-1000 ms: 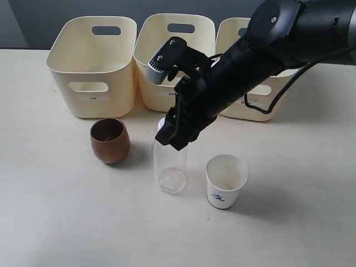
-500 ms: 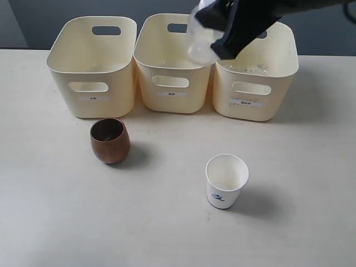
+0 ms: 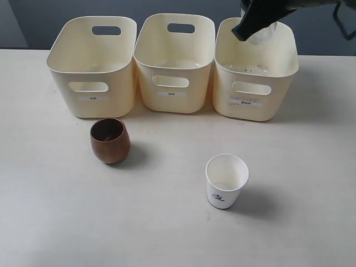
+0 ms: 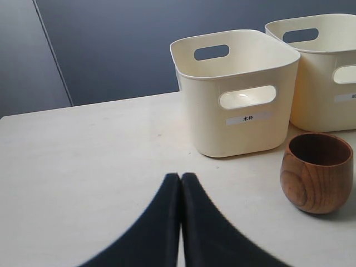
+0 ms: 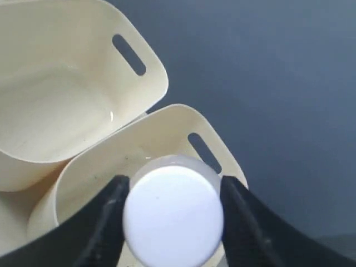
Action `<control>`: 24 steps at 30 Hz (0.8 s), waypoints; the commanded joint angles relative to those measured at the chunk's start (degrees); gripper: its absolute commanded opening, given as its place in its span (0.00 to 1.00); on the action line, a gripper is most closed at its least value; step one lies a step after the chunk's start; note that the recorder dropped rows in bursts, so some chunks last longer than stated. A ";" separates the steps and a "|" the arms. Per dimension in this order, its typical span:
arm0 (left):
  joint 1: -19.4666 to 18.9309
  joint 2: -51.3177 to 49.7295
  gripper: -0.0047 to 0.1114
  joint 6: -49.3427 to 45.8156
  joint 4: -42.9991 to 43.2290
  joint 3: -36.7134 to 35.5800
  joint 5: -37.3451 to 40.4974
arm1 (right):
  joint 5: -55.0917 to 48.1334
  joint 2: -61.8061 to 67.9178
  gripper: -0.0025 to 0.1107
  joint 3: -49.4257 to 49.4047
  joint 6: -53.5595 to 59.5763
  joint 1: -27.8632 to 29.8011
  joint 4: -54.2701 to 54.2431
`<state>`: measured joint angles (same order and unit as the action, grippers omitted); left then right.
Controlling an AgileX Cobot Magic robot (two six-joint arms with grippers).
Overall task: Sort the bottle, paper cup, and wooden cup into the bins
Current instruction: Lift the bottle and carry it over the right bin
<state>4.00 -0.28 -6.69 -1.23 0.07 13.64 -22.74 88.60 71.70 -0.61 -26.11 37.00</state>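
Note:
My right gripper (image 5: 172,192) is shut on the clear bottle (image 5: 173,217), whose white cap fills the space between the fingers. It hangs over the right-hand bin (image 3: 255,78); in the exterior view the bottle (image 3: 260,34) peeks out below the dark right gripper (image 3: 253,25) at the top edge. The brown wooden cup (image 3: 110,140) stands on the table in front of the left bin (image 3: 93,67), and it shows too as the wooden cup (image 4: 317,172) in the left wrist view. The white paper cup (image 3: 226,181) stands nearer the front. My left gripper (image 4: 181,178) is shut and empty, well above the table.
The middle bin (image 3: 174,61) stands between the other two; all three sit in a row at the back of the beige table (image 3: 55,222). A dark wall runs behind them. The left bin (image 4: 239,89) carries a small label on its front.
My right gripper has lifted the bottle off the table from between the two cups and carried it up and to the right, past the middle bin to over the right bin.

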 commanded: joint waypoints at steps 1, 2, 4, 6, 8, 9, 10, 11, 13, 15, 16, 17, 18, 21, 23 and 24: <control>0.20 0.28 0.04 0.11 -0.01 -0.07 0.00 | 1.48 7.33 0.02 3.66 -0.89 2.09 -1.06; 0.20 0.28 0.04 0.11 -0.01 -0.07 0.00 | 1.74 8.70 0.02 4.15 -0.89 2.09 -0.94; 0.20 0.28 0.04 0.11 -0.01 -0.07 0.00 | 2.56 11.32 0.02 5.30 -0.89 2.09 -0.15; 0.20 0.28 0.04 0.11 -0.01 -0.07 0.00 | 3.28 13.61 0.02 6.33 -0.89 2.09 -0.15; 0.20 0.28 0.04 0.11 -0.01 -0.07 0.00 | 3.37 15.30 0.02 6.98 -0.89 2.09 -0.15; 0.20 0.28 0.04 0.11 -0.01 -0.07 0.00 | 3.79 16.39 0.02 7.22 -0.89 2.09 -0.15; 0.20 0.28 0.04 0.11 -0.01 -0.07 0.00 | 3.92 17.10 0.02 7.54 -0.89 2.09 -0.15; 0.20 0.28 0.04 0.11 -0.01 -0.07 0.00 | 4.17 17.86 0.02 7.61 -0.89 2.09 -0.15; 0.20 0.28 0.04 0.11 -0.01 -0.07 0.00 | 4.44 19.02 0.02 7.61 -0.89 2.09 0.14; 0.20 0.28 0.04 0.11 -0.01 -0.07 0.00 | 4.44 19.98 0.02 7.61 -0.89 2.09 0.45; 0.20 0.28 0.04 0.11 -0.01 -0.07 0.00 | 4.44 20.27 0.02 7.61 -0.89 2.09 0.45; 0.20 0.28 0.04 0.11 -0.01 -0.07 0.00 | 4.44 20.69 0.02 7.61 -0.89 2.09 0.45; 0.20 0.28 0.04 0.11 -0.01 -0.07 0.00 | 4.44 20.95 0.02 7.61 -0.89 2.09 0.45; 0.20 0.28 0.04 0.11 -0.01 -0.07 0.00 | 4.55 21.08 0.02 7.61 -0.89 2.09 -0.06; 0.20 0.28 0.04 0.11 -0.01 -0.07 0.00 | 4.55 21.08 0.02 7.61 -0.89 2.09 -0.46; 0.20 0.28 0.04 0.11 -0.01 -0.07 0.00 | 4.27 21.08 0.02 7.61 -0.89 2.09 -0.59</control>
<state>4.00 -0.28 -6.69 -1.23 0.07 13.64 -18.89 109.91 78.82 -1.24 -24.28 36.72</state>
